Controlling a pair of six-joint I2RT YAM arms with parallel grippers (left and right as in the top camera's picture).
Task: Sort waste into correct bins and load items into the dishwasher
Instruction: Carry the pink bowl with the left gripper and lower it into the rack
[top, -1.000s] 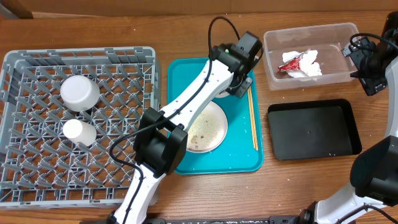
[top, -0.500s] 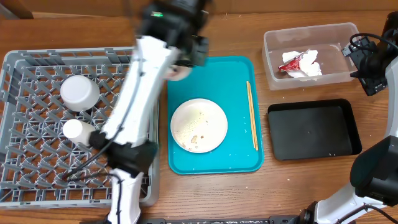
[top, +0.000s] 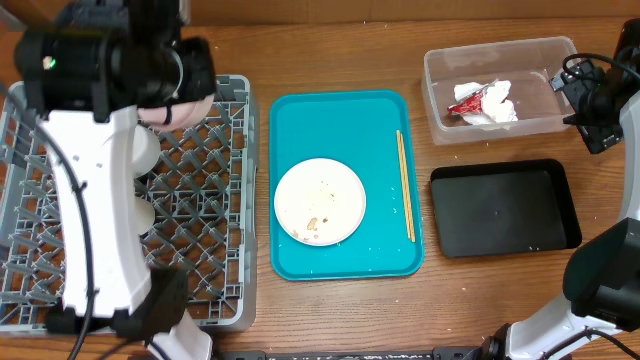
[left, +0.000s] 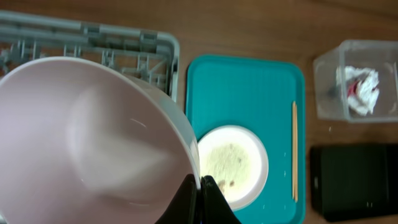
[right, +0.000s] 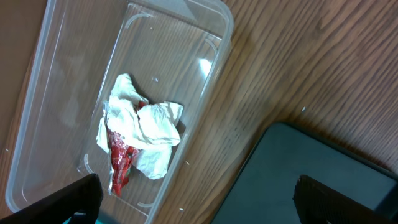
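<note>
One bowl (left: 93, 137) | rim pinched between left fingers (left: 217, 206) | above rack (left: 124, 40)

Bright, even indoor light with soft shadows.
The near bowl (left: 93, 143) looks blurred; small glints mark the clear tub (right: 205, 62).

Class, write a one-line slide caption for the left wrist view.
Left hand pinches the rim of a pale pink bowl above the grey dish rack; a plate and chopsticks lie on the teal tray.
</note>
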